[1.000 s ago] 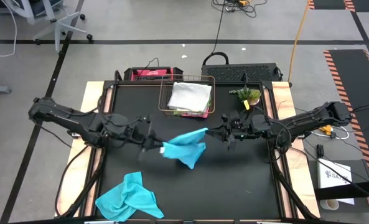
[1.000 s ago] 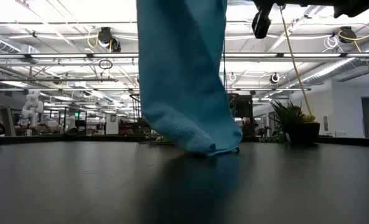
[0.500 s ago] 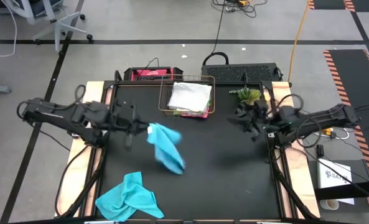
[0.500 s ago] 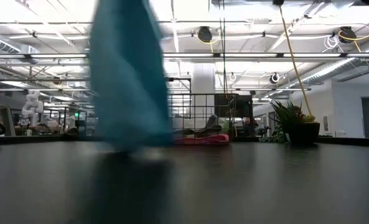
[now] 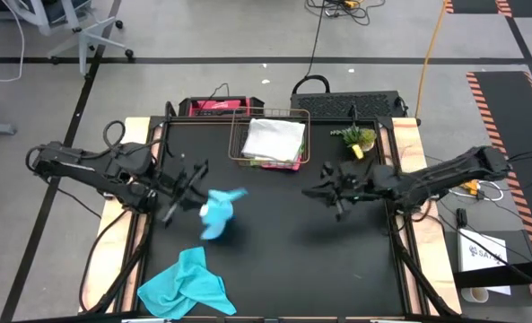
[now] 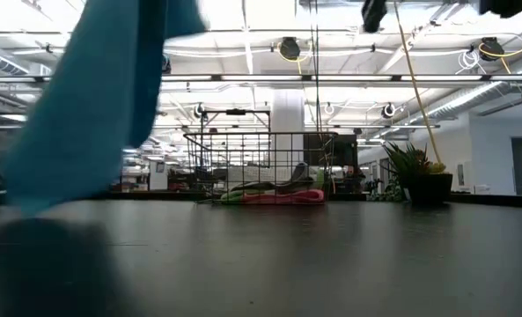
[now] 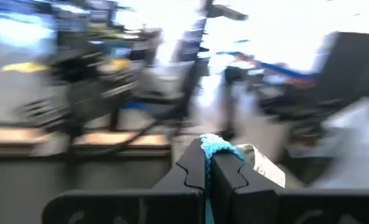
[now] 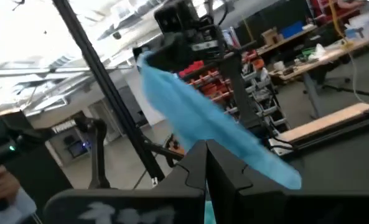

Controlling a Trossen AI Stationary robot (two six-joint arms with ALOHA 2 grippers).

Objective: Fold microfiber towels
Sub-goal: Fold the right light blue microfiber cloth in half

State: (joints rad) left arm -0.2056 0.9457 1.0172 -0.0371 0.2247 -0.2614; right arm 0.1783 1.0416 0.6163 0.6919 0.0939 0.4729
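My left gripper [image 5: 200, 196] is over the table's left half, shut on a turquoise microfiber towel [image 5: 218, 213]. That towel hangs from it and shows blurred at the left of the low view [image 6: 93, 114]. My right gripper [image 5: 325, 191] hovers shut over the right half with nothing in it, and its fingers [image 8: 196, 165] show closed. A second turquoise towel [image 5: 185, 285] lies crumpled near the front left edge. More towels, a light grey one [image 5: 271, 136] on top, lie stacked in the copper wire basket [image 5: 240, 144]. My left gripper pinches a bunched bit of the turquoise towel's edge [image 7: 210, 144] between its two fingers, beside a white label [image 7: 259, 167]. The fingers come roughly level from the table's left. The towel hangs slack below them. I cannot tell whether its lower end [image 6: 27, 204] touches the table.
A small potted plant [image 5: 355, 138] stands at the far right, beside the basket. A red-and-black bag [image 5: 213, 107] and a black case [image 5: 346, 102] sit just past the far edge. Bare black tabletop [image 5: 310, 260] lies in the middle and near right.
A second ago the towel was held between both grippers. It has come out of the right one, which drew back toward the right edge and then came partway in again. My left gripper has carried the towel toward the left edge and up, and the towel swings below it.
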